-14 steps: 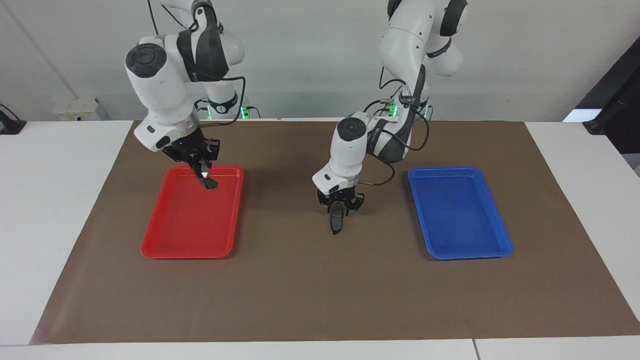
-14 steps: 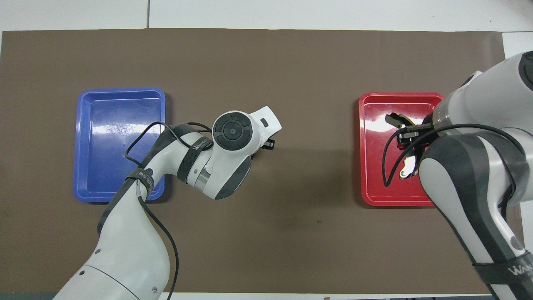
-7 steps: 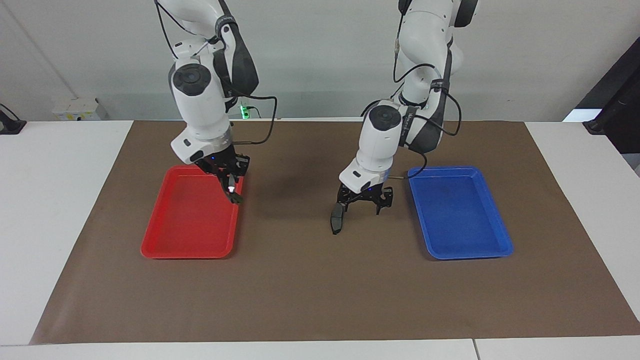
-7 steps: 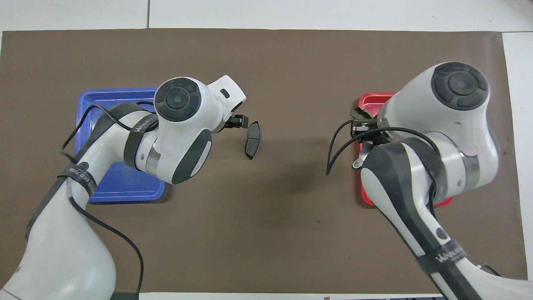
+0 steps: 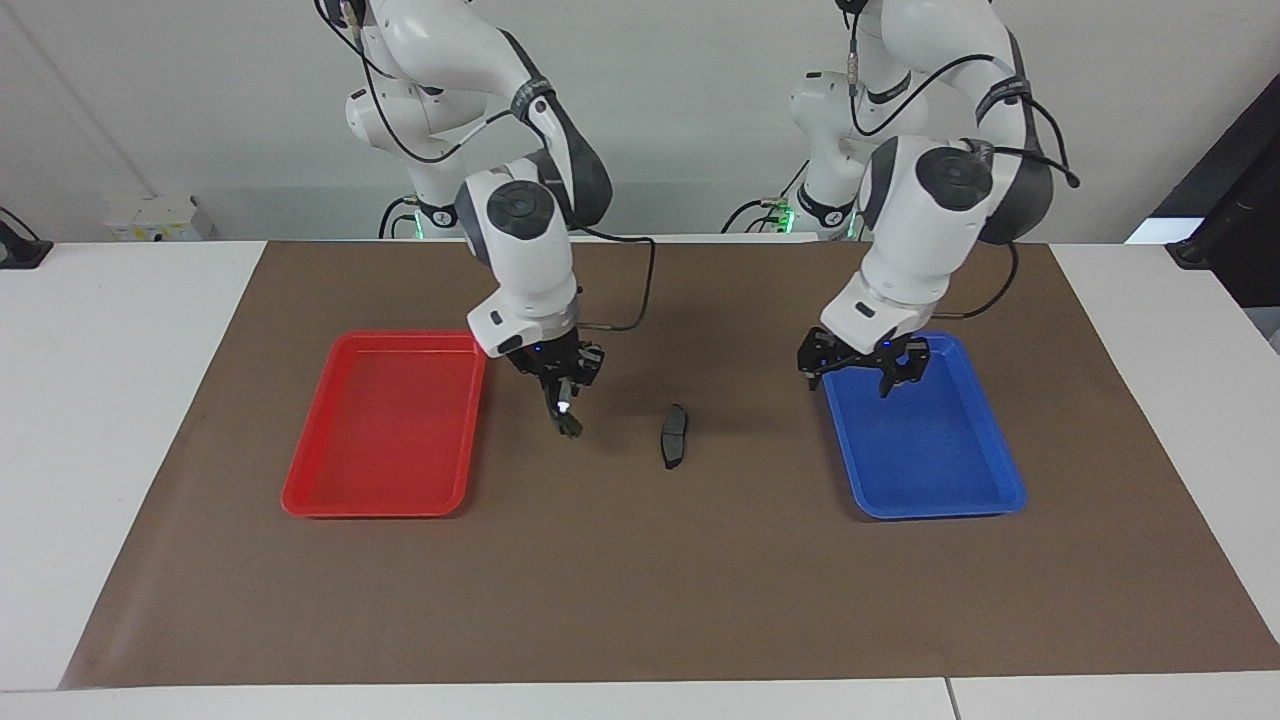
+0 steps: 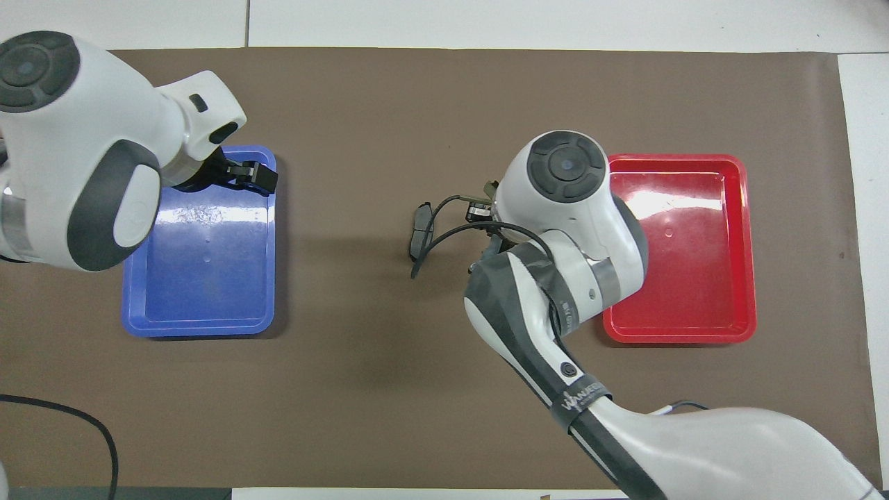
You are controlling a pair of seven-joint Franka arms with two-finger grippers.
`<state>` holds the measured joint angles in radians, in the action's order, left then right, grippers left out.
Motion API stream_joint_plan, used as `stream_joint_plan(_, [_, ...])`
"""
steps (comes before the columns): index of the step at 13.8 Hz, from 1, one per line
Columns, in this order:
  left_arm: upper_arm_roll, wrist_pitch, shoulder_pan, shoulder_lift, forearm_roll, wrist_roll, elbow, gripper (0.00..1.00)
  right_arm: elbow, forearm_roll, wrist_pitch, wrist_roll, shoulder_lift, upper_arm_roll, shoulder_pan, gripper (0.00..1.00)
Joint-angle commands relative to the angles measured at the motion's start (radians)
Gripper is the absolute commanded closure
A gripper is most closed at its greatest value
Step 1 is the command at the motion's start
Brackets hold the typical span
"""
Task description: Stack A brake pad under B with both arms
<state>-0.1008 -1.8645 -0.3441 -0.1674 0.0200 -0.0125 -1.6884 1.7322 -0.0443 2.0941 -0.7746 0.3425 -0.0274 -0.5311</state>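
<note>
1. Red tray [image 5: 385,512]: lies on the brown mat [image 5: 640,600] toward the right arm's end of the bench. Nothing shows inside it.
2. Right gripper [image 5: 562,398]: hangs over the bare mat between the red tray and the A brake pad. Its jaws are closed on B [image 5: 571,426], which hangs nearly upright below them, lower tip clear of the mat. A small bright spot shows on B just under the jaws.
3. A brake pad [image 5: 675,436]: lies flat on the mat near the middle of the bench, touched by neither gripper. It sits well apart from both trays, in place as the lower layer.
4. Left gripper [image 5: 862,376]: passes over the corner of the blue tray farthest from the robots, on the side toward the bench's middle. Its jaws are spread wide and hold nothing, and this arm is moving away from the bench's middle.
5. Blue tray [image 5: 940,512]: lies toward the left arm's end of the bench, with nothing visible in it.
6. Handling, as a judgement: both pieces look rigid, thin and dense for their size, so neither should bend or crush.
   - B is long and curved, so a hold near mid-length, across its narrow width, limits swing.
   - It probably needs laying flat along A's length and a low release, since hard faces may slide or rock.
</note>
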Motion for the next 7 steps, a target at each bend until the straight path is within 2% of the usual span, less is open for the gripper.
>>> stream_joint_plan(1, [0.009,0.099,0.092,0.054,-0.005,0.101,-0.004,0.00,-0.086,-0.020,0.049,-0.023,0.090,-0.002,-0.039,1.00])
stream_joint_plan(4, [0.007,0.165,0.186,0.109,-0.003,0.221,-0.004,0.00,-0.094,-0.022,0.144,-0.075,0.144,-0.003,-0.081,1.00])
stream_joint_plan(7, [0.007,0.220,0.217,0.152,-0.005,0.236,-0.001,0.00,-0.095,-0.019,0.165,-0.081,0.173,-0.002,-0.081,1.00])
